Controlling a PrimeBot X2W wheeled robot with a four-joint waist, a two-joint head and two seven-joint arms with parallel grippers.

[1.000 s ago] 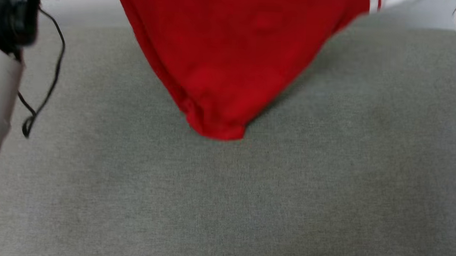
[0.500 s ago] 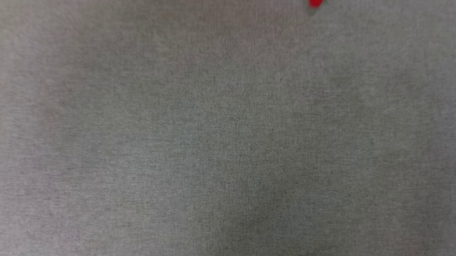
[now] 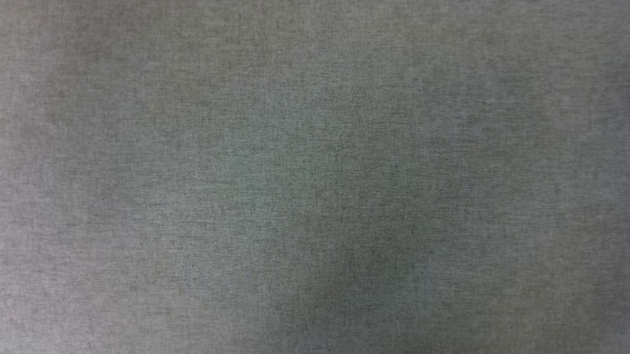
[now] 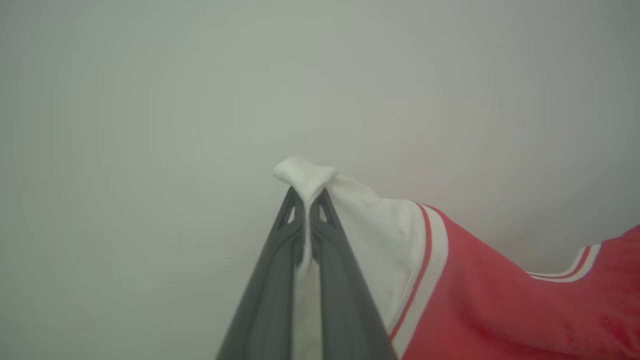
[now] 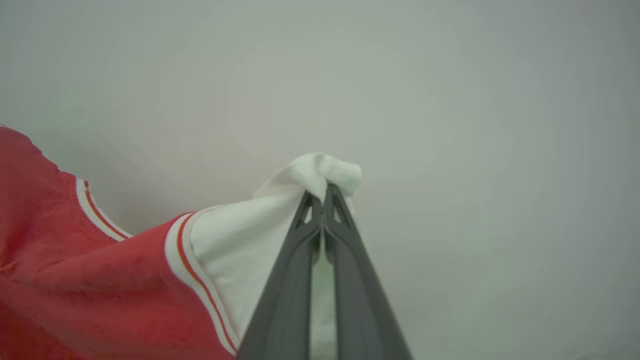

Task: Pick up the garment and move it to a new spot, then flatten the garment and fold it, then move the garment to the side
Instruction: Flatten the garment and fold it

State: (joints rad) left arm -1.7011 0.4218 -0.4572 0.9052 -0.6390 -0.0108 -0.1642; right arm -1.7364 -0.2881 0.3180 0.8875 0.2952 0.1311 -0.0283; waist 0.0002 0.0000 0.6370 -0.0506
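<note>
The garment (image 4: 500,300) is a red shirt with white sleeves and red-white striped trim. In the left wrist view my left gripper (image 4: 306,192) is shut on a bunched tip of one white sleeve, and the red body hangs off to the right. In the right wrist view my right gripper (image 5: 324,189) is shut on the other white sleeve, with the garment (image 5: 90,295) trailing to the left. Both grippers hold it up in front of a plain pale wall. Its lettering is hidden.
The head view looks down on a grey fabric surface (image 3: 315,177), flat and even across the whole picture. A pale wall (image 4: 200,100) stands behind the held shirt in both wrist views.
The head camera has tilted: the red garment and the left arm slid up and out of its picture, leaving grey fabric.
</note>
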